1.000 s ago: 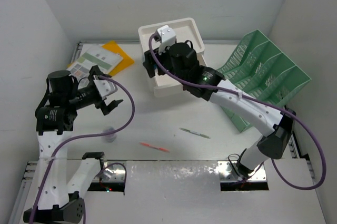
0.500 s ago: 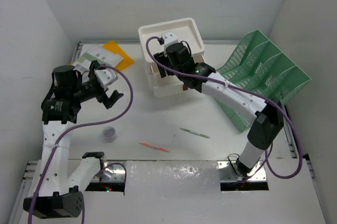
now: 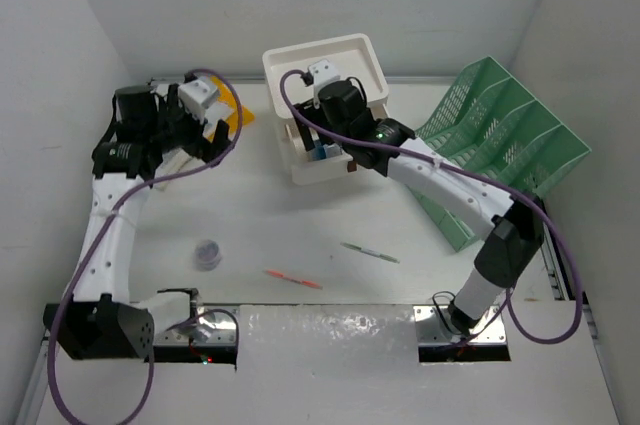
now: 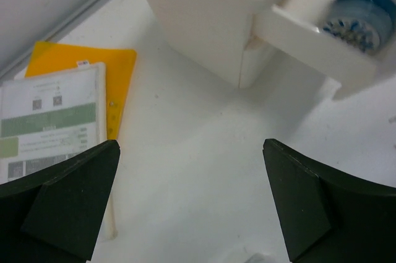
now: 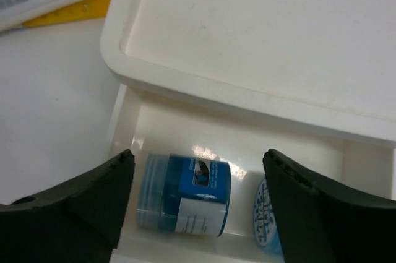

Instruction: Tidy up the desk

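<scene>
hovering my right gripper (image 5: 198,155), fingers spread and empty, over the open drawer (image 5: 185,130), where a blue jar (image 5: 184,196) lies on its side. i judge that drop done. next i should back out and fetch the small jar (image 3: 207,253) or the red pen (image 3: 294,278) lying loose on the desk (image 3: 300,220). my left gripper (image 4: 190,145) hangs open and empty near the yellow folder (image 4: 117,71), beside the drawer unit (image 3: 325,60).
</scene>
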Motion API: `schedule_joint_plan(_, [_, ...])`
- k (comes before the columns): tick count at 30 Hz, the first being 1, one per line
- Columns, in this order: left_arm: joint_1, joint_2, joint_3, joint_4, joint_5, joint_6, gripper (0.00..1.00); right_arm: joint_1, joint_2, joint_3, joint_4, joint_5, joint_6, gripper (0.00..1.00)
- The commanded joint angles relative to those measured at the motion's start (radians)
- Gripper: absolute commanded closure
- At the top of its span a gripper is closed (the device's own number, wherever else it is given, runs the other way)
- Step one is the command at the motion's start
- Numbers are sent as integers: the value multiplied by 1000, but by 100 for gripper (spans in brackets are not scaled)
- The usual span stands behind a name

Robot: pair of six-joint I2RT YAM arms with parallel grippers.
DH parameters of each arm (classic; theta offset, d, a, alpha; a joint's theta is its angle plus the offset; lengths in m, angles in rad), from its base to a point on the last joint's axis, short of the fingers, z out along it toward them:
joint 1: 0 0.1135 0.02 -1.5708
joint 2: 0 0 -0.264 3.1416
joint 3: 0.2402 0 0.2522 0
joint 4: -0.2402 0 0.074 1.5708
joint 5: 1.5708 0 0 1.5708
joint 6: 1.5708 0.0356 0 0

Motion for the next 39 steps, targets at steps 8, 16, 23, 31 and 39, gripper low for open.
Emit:
schedule_joint_plan(8, [-235, 286, 395, 178, -353, -390, 1, 21, -421, -372, 39, 114, -7, 69])
schedule_joint_plan(16, [-276, 564, 572, 179, -477, -503, 4, 23, -530, -636, 128, 41, 68, 45])
schedule_joint_plan(23, [-309, 665, 617, 196, -488, -511, 4, -17, -452, -670, 295, -74, 103, 52])
schedule_joint_plan(31, [-324, 678, 555, 225, -525, -486, 4, -22, -382, -707, 458, -54, 125, 59])
schedule_joint_plan(39, [-342, 740, 557, 231, -511, -469, 11, -51, -376, -719, 588, 10, 96, 84])
